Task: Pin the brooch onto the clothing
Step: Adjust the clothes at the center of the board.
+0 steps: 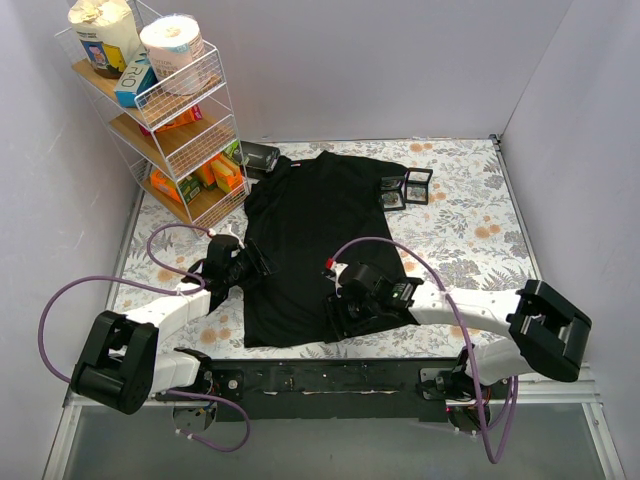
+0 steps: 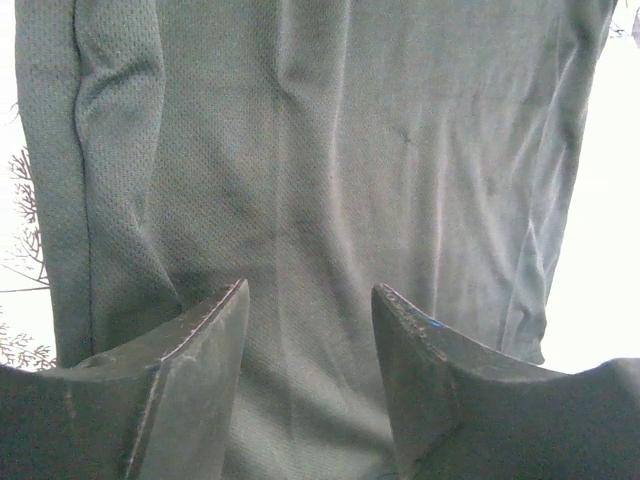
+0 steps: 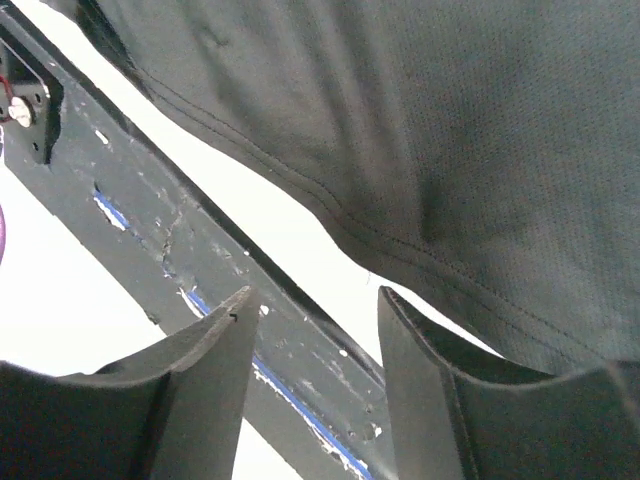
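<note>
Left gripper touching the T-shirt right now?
Cannot tell. Left wrist view shows the left gripper open over the T-shirt, nothing pinched, but fingertip contact isn't plain; top view no clearer.

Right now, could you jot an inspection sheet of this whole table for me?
Surface: floral tablecloth, flat.
Job's things: black T-shirt spread flat; brooch not made out.
Clutter: small black frame boxes by a sleeve; wire rack with toilet rolls and packets.
Grippers: left gripper open over shirt fabric; right gripper open over the hem.
Cables: purple cables trail in loops.
Surroundings: plain pale walls.
</note>
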Motion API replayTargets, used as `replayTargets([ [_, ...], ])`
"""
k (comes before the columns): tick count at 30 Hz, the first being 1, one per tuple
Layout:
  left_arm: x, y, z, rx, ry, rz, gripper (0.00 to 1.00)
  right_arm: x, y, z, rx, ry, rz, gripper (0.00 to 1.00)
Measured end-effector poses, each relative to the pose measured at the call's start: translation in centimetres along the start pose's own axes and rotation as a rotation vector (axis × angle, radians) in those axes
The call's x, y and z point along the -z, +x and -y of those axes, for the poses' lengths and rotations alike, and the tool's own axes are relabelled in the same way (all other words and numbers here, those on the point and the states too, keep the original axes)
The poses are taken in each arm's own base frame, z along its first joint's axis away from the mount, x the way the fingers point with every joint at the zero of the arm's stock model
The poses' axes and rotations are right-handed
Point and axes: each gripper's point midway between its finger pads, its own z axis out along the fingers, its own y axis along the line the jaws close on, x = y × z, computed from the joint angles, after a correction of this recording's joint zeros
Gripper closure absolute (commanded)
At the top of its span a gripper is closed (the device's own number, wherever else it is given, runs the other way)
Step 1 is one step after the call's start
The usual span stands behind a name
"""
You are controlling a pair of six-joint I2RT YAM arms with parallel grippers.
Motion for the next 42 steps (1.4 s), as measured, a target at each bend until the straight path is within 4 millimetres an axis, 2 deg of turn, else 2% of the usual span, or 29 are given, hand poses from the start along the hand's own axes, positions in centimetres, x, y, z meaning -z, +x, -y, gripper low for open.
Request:
replayTargets([
  [2,0.1,-0.1,-0.1,-0.016,-0.007,-0.005,0.31,0.8,-0.5,-0.3,0.011,0.015,0.005,0.34],
  [4,0.3,-0.4,0.3,-0.038,-0.011,-0.008,0.18,1.9,-2.4,-0.8,0.036,0.032,0.044,0.32],
  [7,0.8,-2.1,2.0,-0.084,0.006,0.01,0.05,4.3,-7.0,-1.0,0.062,0.038,0.155,0.29],
  [9,1.3,-3.6,3.7,-0.118,0.03,0.034,0.02,6.3,-10.5,0.1,0.057,0.061,0.246,0.28],
  [11,1.9,-5.2,5.4,-0.154,0.054,0.061,0.02,8.4,-13.9,2.6,0.038,0.108,0.33,0.28],
  [13,2.5,-6.7,7.1,-0.195,0.08,0.087,0.02,10.5,-16.9,6.3,0.003,0.169,0.395,0.28],
  [17,2.7,-9.1,10.0,-0.273,0.126,0.119,0.02,12.5,-20.2,12.8,-0.061,0.267,0.436,0.3],
  [22,0.2,-9.4,9.7,-0.325,0.095,0.065,0.02,12.2,-21.7,20.4,-0.151,0.385,0.406,0.32],
  [24,-1.2,-9.2,9.1,-0.338,0.073,0.033,0.02,11.6,-22.2,22.7,-0.166,0.432,0.387,0.34],
  [26,-2.5,-8.8,8.5,-0.347,0.058,-0.003,0.02,11.0,-22.8,24.0,-0.171,0.458,0.373,0.37],
  [29,-4.1,-8.5,8.3,-0.362,0.056,-0.045,0.02,9.7,-23.9,25.2,-0.163,0.465,0.355,0.39],
  [33,-5.9,-8.4,8.1,-0.388,0.059,-0.081,0.02,8.4,-25.4,25.7,-0.146,0.451,0.355,0.41],
  [37,-7.0,-7.8,7.2,-0.404,0.048,-0.111,0.02,7.3,-27.4,25.5,-0.11,0.419,0.37,0.42],
  [42,-7.6,-7.5,6.7,-0.418,0.053,-0.102,0.02,5.7,-31.1,25.4,-0.066,0.369,0.399,0.41],
])
